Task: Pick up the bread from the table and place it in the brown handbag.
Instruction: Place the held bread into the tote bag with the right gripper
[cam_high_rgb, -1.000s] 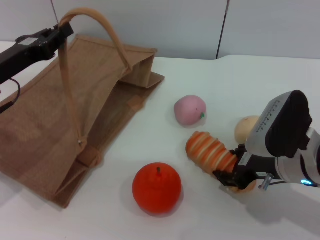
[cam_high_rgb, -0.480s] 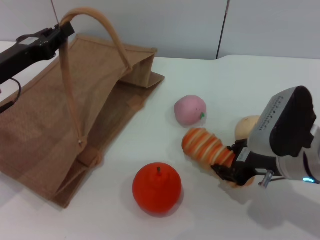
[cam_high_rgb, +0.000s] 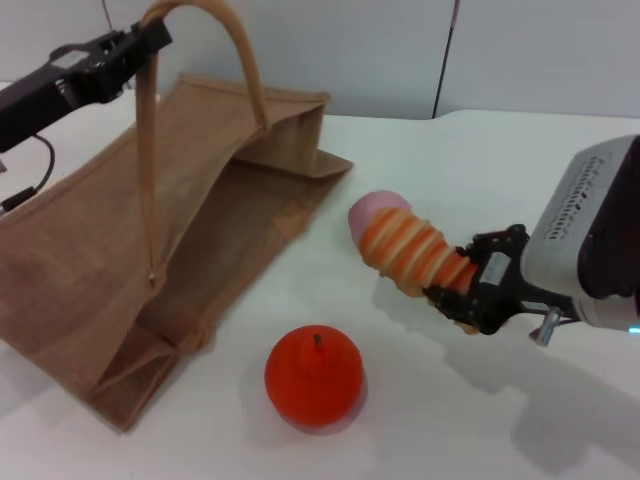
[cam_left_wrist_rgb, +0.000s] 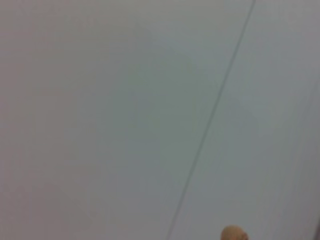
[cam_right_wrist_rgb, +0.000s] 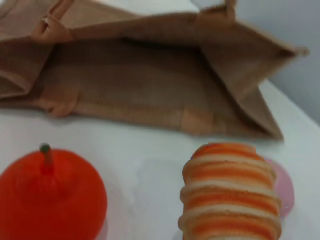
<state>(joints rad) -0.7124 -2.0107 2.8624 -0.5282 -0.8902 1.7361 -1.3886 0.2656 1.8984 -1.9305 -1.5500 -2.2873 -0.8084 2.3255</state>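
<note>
The bread (cam_high_rgb: 412, 254), an orange-brown loaf with cream stripes, is held above the table (cam_high_rgb: 470, 160) by my right gripper (cam_high_rgb: 462, 300), which is shut on its near end. It also shows in the right wrist view (cam_right_wrist_rgb: 230, 195), pointing toward the bag's open mouth. The brown handbag (cam_high_rgb: 130, 250) lies at the left with its mouth held open. My left gripper (cam_high_rgb: 135, 45) is shut on one tan handle (cam_high_rgb: 205, 30) and holds it up high.
An orange-red fruit (cam_high_rgb: 313, 378) sits at the front between bag and right arm; it also shows in the right wrist view (cam_right_wrist_rgb: 50, 195). A pink fruit (cam_high_rgb: 372, 208) lies just behind the bread. A grey wall (cam_high_rgb: 350, 50) stands behind the table.
My right gripper has lifted the bread off the table and carried it up and toward the bag. My left gripper has raised the handle and shifted right, opening the bag wider. The beige lump is now hidden.
</note>
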